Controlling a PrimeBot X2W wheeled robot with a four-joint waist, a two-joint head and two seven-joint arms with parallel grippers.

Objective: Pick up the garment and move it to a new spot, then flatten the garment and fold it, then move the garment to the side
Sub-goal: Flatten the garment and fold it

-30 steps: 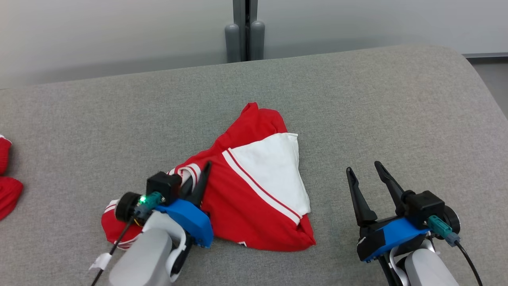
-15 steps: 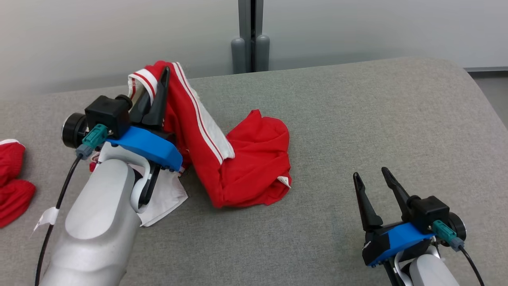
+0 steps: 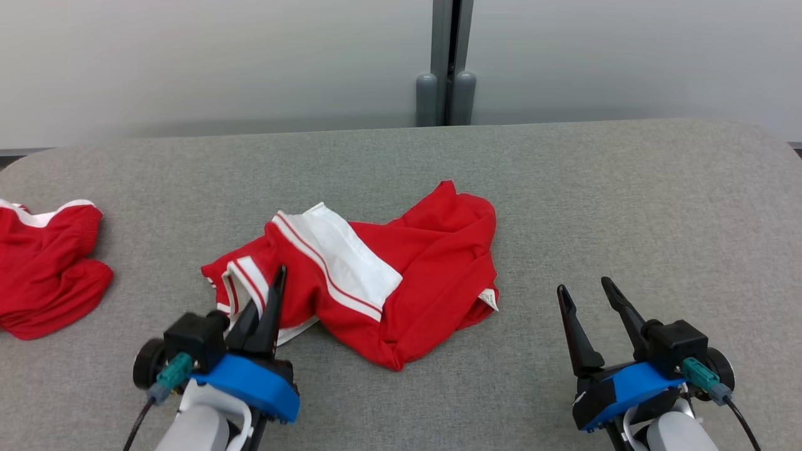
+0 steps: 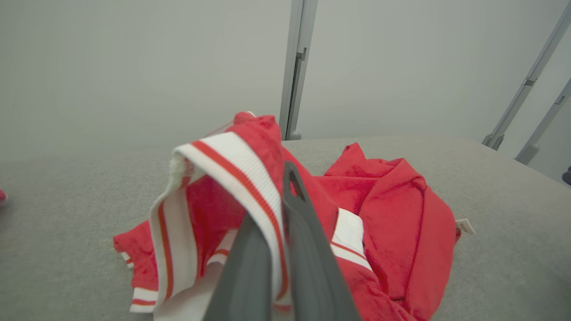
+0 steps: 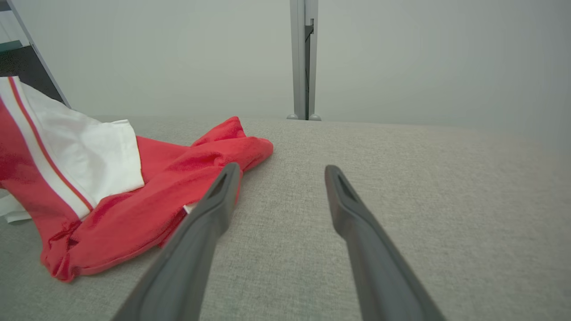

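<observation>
Head view showed the garment (image 3: 401,288), red with white panels and stripes, lying crumpled near the middle of the grey counter (image 3: 626,207). Its striped band (image 3: 247,282), at the near left end, was pinched between the left fingers (image 3: 274,307), which were closed tight on it. In the left wrist view the band (image 4: 232,169) draped over those closed fingers (image 4: 308,258), lifted a little, while the rest of the cloth lay on the counter beyond. It looked light, soft and limp, likely to sag and bunch rather than keep a shape. A pinch at a hem, band or corner therefore seemed the best hold, and a second hold on the far side, near the small label (image 3: 490,299), would probably help spread it flat. The right fingers (image 3: 573,326) stood wide apart and held nothing, near the garment's right side. More red clothing (image 3: 44,275) lay well apart at the counter's left edge.
</observation>
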